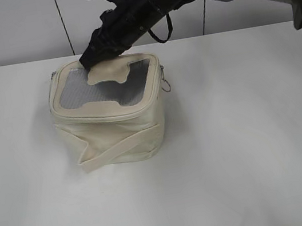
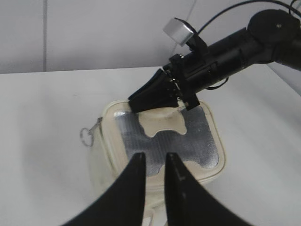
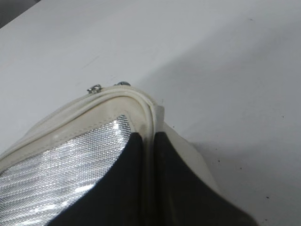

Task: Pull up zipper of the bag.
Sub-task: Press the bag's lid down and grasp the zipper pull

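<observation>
The bag [image 1: 109, 113] sits mid-table. The right gripper [image 3: 148, 155] pinches the lid's rim, nearly closed on it; the left gripper [image 2: 154, 165] hovers narrowly open, empty. Keep that pinch firm (zipper [image 3: 124, 96] pulls look unheld) while the left takes a ring.

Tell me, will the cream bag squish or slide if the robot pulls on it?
The bag will probably squish: its fabric sides look soft and creased. It may also slide, since it sits loose on the smooth white table. The right gripper, pinching the lid's rim, probably helps hold it in place.
</observation>
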